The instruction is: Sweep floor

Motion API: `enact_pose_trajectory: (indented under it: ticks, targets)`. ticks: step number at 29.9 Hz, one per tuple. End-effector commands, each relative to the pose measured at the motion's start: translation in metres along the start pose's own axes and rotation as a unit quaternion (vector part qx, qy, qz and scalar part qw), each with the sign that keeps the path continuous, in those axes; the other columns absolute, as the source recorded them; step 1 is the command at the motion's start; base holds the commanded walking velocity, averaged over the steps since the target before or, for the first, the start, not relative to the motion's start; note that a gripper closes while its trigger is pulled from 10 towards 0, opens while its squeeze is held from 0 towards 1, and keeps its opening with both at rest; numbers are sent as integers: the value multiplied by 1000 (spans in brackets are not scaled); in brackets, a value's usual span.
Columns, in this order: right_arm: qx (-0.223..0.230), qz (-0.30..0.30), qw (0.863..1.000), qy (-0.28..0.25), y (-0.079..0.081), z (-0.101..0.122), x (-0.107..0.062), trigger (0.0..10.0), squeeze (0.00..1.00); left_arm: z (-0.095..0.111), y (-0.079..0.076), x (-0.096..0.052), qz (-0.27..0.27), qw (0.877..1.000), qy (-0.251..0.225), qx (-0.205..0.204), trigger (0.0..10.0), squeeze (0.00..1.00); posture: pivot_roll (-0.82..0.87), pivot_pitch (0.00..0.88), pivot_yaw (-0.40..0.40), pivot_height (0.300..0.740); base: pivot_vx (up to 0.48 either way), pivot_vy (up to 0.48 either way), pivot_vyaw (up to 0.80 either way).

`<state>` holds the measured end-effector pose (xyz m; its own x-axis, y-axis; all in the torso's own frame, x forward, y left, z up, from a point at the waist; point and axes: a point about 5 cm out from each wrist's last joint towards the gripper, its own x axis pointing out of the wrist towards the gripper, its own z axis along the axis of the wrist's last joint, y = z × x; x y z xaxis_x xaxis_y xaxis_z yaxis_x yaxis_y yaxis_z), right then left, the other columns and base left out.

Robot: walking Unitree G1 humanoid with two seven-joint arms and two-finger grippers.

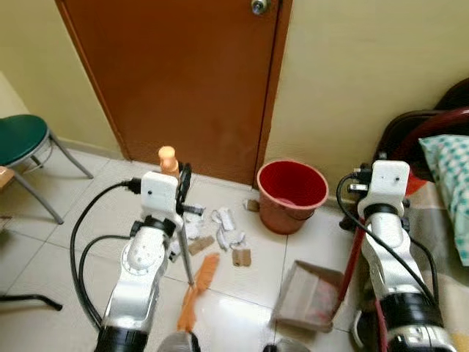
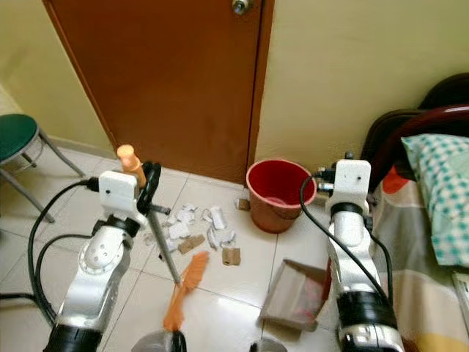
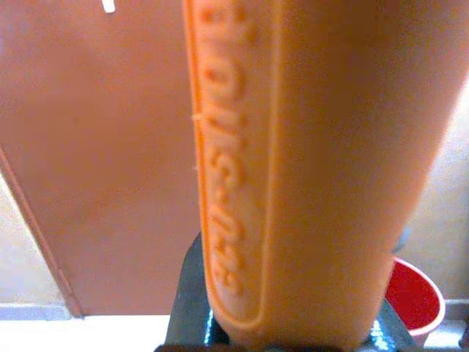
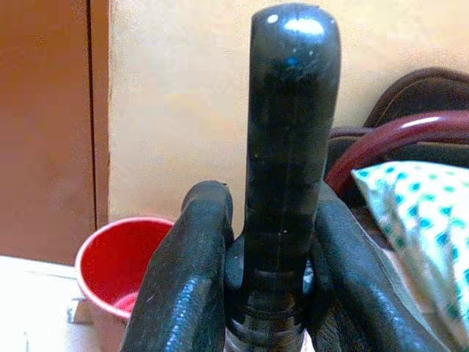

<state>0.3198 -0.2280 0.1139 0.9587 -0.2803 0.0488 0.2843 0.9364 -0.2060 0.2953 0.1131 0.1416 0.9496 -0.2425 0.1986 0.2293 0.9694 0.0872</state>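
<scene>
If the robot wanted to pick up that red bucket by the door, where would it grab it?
Probably the rim. The red bucket stands upright on the floor with its mouth open upward, so one finger could slip inside and one outside the wall, coming down from above. The side nearest the robot looks easiest, since the wall and door stand close behind it. A thin handle hangs down against the bucket's near side.

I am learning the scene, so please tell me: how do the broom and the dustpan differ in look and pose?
The broom has orange bristles and an orange grip; the dustpan is grey-brown. The broom stands tilted, held by the left gripper; the dustpan lies on the floor, its black handle held by the right gripper. Both face the scattered paper scraps.
</scene>
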Motion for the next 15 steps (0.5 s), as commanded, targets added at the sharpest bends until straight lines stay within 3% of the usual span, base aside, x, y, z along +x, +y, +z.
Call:
enact_pose_trajectory:
  ticks: [1, 4, 9, 11, 15]
  targets:
    - [-7, -7, 1000, -16, 0, 4, 5, 10000, 0, 16, -7, 10, -16, 999, -37, -6, 10000, 0, 36, 213, 25, 740, 0, 0, 0]
    - [-12, -6, 1000, -10, 6, -1, 8, 10000, 0, 24, -17, 25, -44, 998, -53, -4, 10000, 0, 50, 243, 31, 740, 0, 0, 0]
    - [-11, -6, 1000, -8, 10, -4, 10, 10000, 0, 30, -26, 35, -73, 996, -59, -12, 10000, 0, 63, 267, 40, 740, 0, 0, 0]
    - [-9, -6, 1000, -8, 12, -6, 10, 10000, 0, 29, -38, 43, -103, 993, -52, -14, 10000, 0, 64, 277, 45, 740, 0, 0, 0]
    - [-6, -8, 1000, -8, 13, -9, 8, 10000, 0, 24, -58, 43, -157, 987, -33, -4, 10000, 0, 59, 287, 49, 740, 0, 0, 0]
